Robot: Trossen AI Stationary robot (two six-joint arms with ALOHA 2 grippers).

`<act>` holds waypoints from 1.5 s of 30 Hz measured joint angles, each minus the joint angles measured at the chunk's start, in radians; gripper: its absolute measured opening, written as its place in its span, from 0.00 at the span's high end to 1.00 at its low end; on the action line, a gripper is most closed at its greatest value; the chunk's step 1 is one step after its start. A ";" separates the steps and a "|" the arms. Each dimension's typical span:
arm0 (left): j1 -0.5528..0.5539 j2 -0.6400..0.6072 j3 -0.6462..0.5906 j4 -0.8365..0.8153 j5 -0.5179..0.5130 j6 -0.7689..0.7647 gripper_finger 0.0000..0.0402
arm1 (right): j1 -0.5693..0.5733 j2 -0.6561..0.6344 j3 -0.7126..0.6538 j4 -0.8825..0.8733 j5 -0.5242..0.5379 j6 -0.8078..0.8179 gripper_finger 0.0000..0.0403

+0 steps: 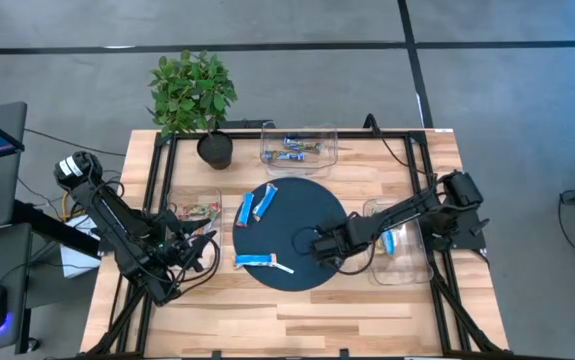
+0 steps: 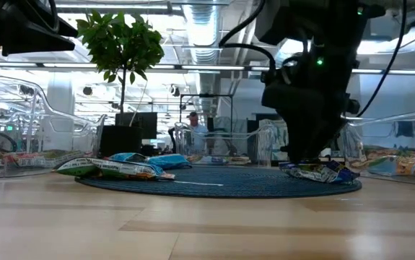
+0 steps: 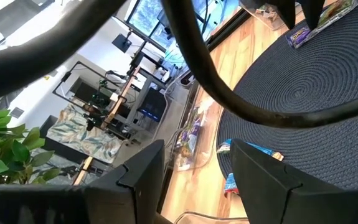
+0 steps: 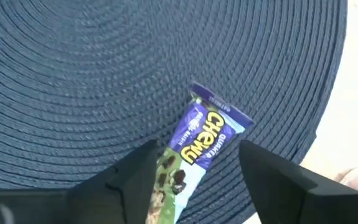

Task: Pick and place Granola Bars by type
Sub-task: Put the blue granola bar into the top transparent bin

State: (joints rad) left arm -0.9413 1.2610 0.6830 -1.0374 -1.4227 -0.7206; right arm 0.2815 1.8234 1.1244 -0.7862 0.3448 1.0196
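A purple-and-green "Chewy" bar (image 4: 200,146) lies flat on the round dark blue woven mat (image 1: 312,205), near its right edge; it also shows in the low view (image 2: 321,172). My right gripper (image 4: 194,180) is open just above it, pointing down, one finger on each side of the bar. Three blue-and-white bars (image 1: 245,210) (image 1: 266,200) (image 1: 254,262) lie on the mat's left half, with a thin white stick (image 1: 283,267) beside the nearest. My left gripper (image 1: 205,247) is open and empty off the mat's left edge.
A clear bin at the left (image 1: 195,210) holds multicoloured bars. A clear bin at the far edge (image 1: 297,148) holds blue and dark bars, and one at the right (image 1: 402,245) holds a blue bar. A potted plant (image 1: 192,95) stands at the far left corner.
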 joint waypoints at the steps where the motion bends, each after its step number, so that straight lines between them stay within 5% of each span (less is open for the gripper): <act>1: 0.000 0.000 0.000 0.000 0.000 0.000 0.56 | -0.004 0.000 0.000 -0.003 -0.007 0.000 0.44; 7: 0.000 0.000 0.000 0.000 -0.001 0.000 0.56 | -0.010 -0.002 0.000 -0.006 -0.007 0.036 0.37; 33: 0.002 0.000 0.000 0.004 0.000 -0.001 0.56 | -0.038 0.087 0.005 0.020 -0.105 0.049 0.37; 45: 0.004 0.000 0.000 0.005 -0.004 -0.001 0.56 | -0.038 0.086 0.058 0.018 -0.099 -0.038 0.68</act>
State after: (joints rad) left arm -0.9375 1.2610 0.6830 -1.0328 -1.4265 -0.7212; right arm 0.2436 1.9095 1.1823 -0.7685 0.2462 0.9811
